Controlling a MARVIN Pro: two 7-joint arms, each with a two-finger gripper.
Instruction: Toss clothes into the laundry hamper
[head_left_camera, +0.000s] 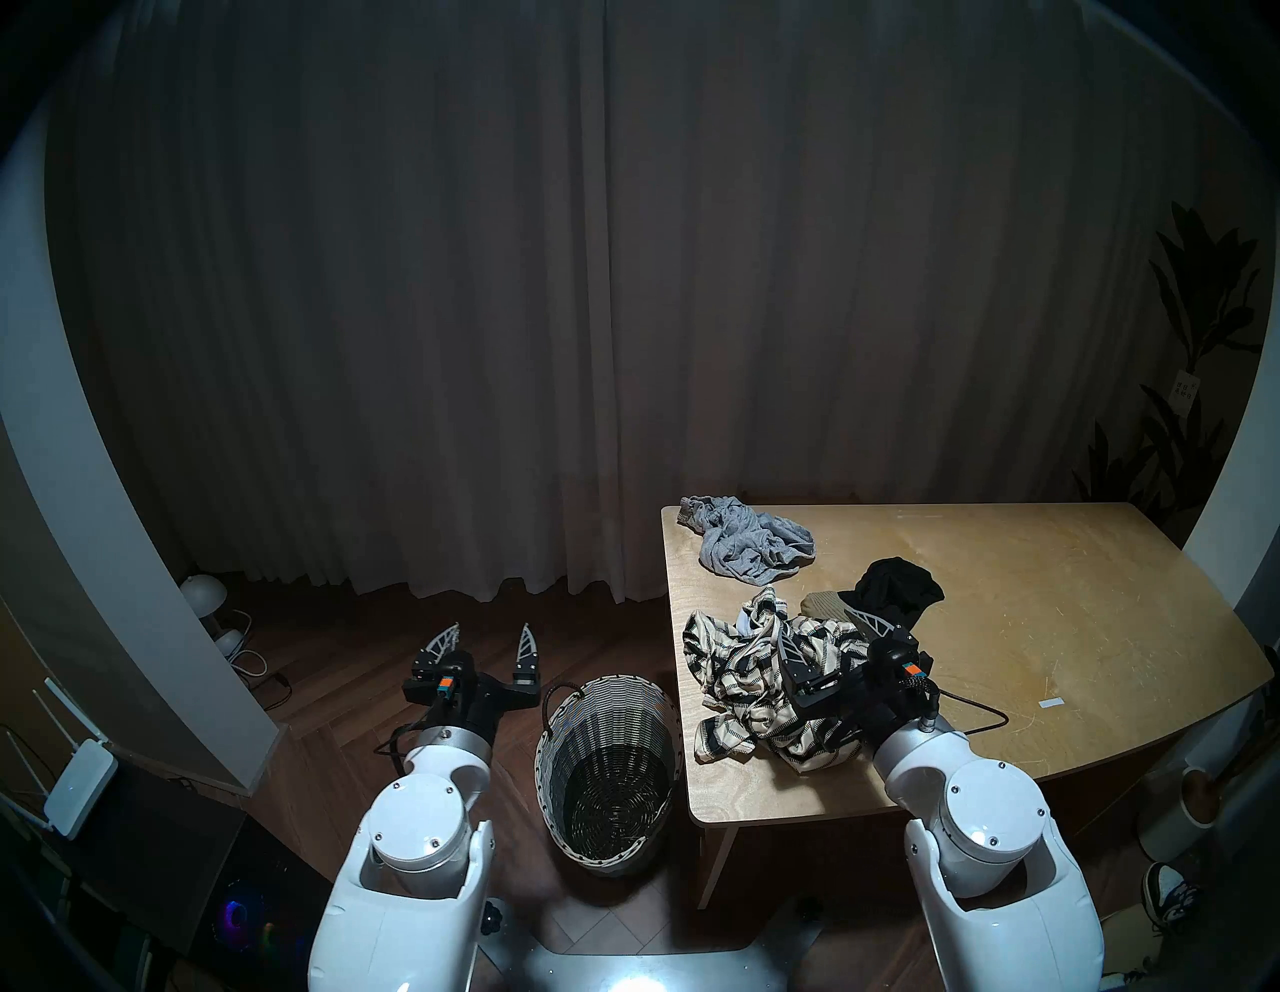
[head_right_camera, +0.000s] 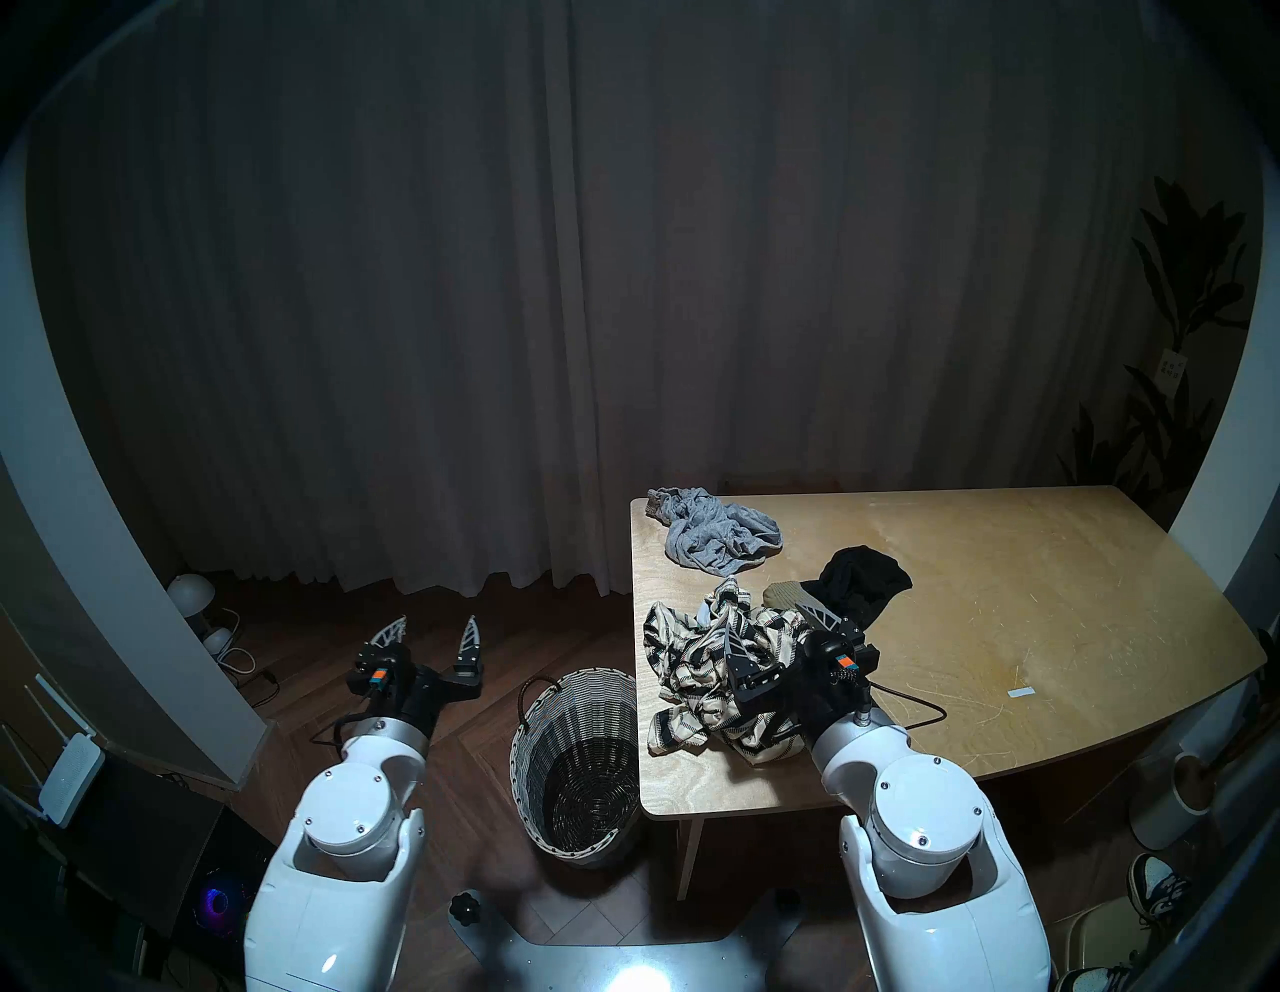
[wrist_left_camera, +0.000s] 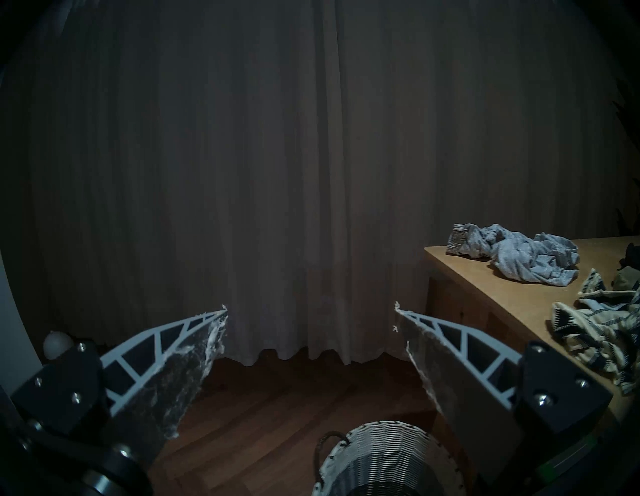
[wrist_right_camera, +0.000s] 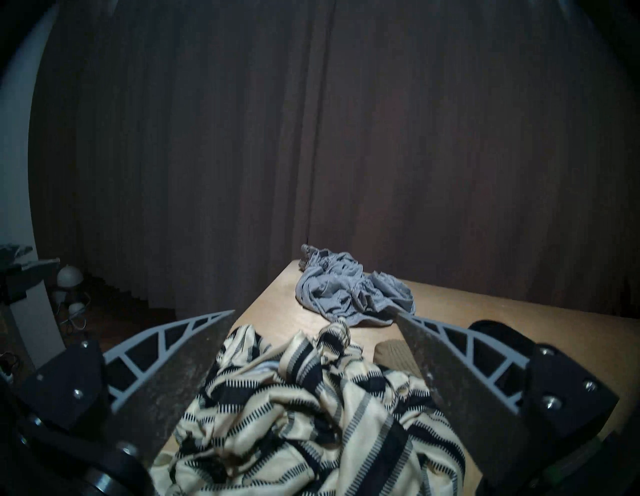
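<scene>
Cream clothes with black stripes (head_left_camera: 734, 665) lie crumpled at the near left of the wooden table (head_left_camera: 1039, 623). My right gripper (head_left_camera: 814, 613) stands open over this heap, one finger on each side of it (wrist_right_camera: 315, 313). Behind it lie an olive-tan knit (head_left_camera: 821, 604), a black garment (head_left_camera: 897, 589) and, at the far left corner, a grey one (head_left_camera: 751, 544). The woven laundry hamper (head_left_camera: 602, 706) stands on the floor just left of the table; only its weave shows inside. My left gripper (head_left_camera: 492, 637) hangs open over the floor, left of the hamper (wrist_left_camera: 381, 457).
A dark curtain (head_left_camera: 623, 277) closes off the back. White dome lamps (head_left_camera: 204, 596) and cables lie on the floor at far left, beside a white wall edge. A router (head_left_camera: 76, 776) sits at the near left. Shoes (head_left_camera: 1170, 893) and a plant (head_left_camera: 1191, 346) are right of the table.
</scene>
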